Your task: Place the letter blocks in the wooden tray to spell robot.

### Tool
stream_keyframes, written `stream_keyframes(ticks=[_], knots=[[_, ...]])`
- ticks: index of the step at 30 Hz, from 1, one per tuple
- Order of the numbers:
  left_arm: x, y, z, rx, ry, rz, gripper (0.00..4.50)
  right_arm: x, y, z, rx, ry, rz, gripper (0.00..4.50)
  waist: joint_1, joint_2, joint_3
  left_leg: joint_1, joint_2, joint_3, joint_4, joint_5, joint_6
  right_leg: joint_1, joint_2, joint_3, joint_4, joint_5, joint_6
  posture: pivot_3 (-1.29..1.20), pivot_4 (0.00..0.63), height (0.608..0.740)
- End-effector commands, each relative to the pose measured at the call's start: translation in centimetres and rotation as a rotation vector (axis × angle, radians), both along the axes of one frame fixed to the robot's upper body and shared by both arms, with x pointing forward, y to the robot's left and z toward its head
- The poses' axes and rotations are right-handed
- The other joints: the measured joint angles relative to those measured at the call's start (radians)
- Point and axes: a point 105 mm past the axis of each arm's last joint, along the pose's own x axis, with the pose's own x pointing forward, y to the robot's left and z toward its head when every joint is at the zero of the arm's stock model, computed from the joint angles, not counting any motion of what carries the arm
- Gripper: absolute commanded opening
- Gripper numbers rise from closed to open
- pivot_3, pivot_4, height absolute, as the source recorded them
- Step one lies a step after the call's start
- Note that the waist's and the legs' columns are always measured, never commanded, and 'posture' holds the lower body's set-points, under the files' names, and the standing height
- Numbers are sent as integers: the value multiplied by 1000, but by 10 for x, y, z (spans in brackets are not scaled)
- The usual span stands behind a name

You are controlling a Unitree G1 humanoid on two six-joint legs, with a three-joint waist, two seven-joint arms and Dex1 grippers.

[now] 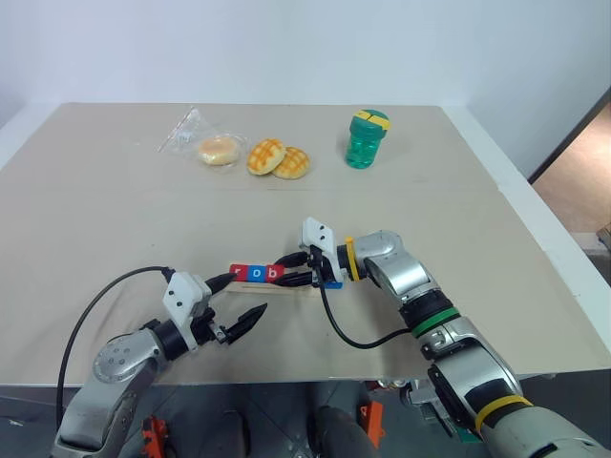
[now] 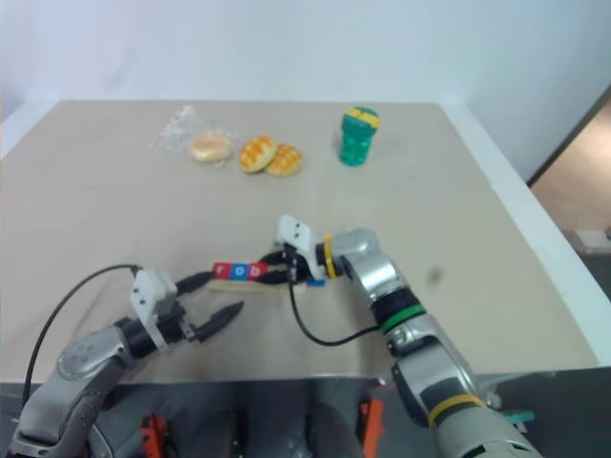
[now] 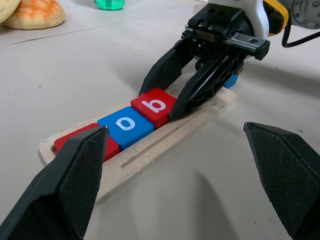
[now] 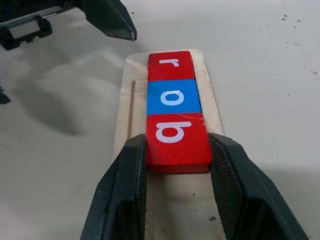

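Wooden tray [image 4: 125, 95] lies on the table [image 1: 115, 219] near its front edge, holding three letter blocks in a touching row: red r [image 4: 170, 64] at the end nearest the left arm, blue o [image 4: 173, 97] next, red b [image 4: 176, 137] third. Right gripper [image 3: 170, 102] reaches in from the tray's bare end, its two black fingers [image 4: 122, 195] closed against opposite sides of the b block, which sits flat in the tray. Left gripper [image 1: 235, 307] hovers just beside the r end, jaws spread wide, holding nothing; buns [image 1: 277, 158] and a green cup [image 1: 366, 139] sit far back.
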Motion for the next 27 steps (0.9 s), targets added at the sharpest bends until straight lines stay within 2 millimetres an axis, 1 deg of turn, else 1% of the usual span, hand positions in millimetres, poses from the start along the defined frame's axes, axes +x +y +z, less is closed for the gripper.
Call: stream_keyframes(ticks=[1,9,16,22,27], knots=[[-2,-3,12,19,-53,-22,4500,-2,6,20,12,-100,72,1715,0,0,0,0,0,0,0,0,0,0,0,0,0,0,0,0,150,740],[-3,-5,11,25,-57,-22,4500,-1,7,18,5,-98,69,1715,0,0,0,0,0,0,0,0,0,0,0,0,0,0,0,0,150,740],[-4,-4,9,34,-49,-18,4500,1,1,17,-5,-84,53,1715,0,0,0,0,0,0,0,0,0,0,0,0,0,0,0,0,150,740],[-3,-4,7,42,-45,-20,4500,2,1,17,6,-78,27,1715,0,0,0,0,0,0,0,0,0,0,0,0,0,0,0,0,150,740],[-3,-5,6,48,-44,-26,4500,0,4,17,29,-66,3,1715,0,0,0,0,0,0,0,0,0,0,0,0,0,0,0,0,150,740]])
